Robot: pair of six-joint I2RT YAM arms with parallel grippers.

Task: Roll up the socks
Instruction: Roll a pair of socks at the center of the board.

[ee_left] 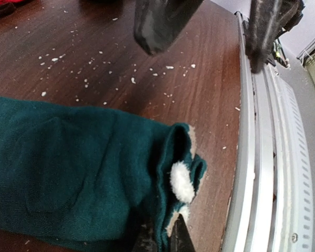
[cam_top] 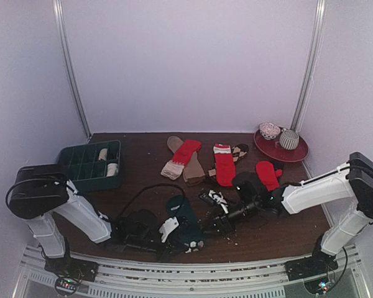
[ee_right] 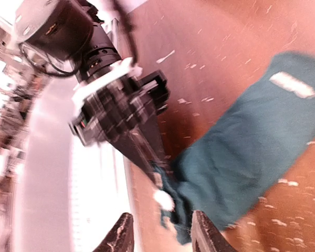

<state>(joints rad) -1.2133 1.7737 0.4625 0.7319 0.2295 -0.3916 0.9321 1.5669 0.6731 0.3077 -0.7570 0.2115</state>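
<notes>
The dark teal sock lies flat near the table's front edge. My left gripper is shut on its near end. In the left wrist view the sock fills the left side, and its bunched end with a white fluffy tuft is pinched in my gripper. My right gripper is open just right of the sock. In the right wrist view it hovers over the pinched end, with the sock spreading to the right. Red socks, a red-and-cream sock and a brown sock lie mid-table.
A dark green compartment tray stands at the left with pale rolls in it. A red plate at the back right holds a patterned bowl and a striped cup. A black-and-white part sits on the right gripper. The metal rail runs along the table's front edge.
</notes>
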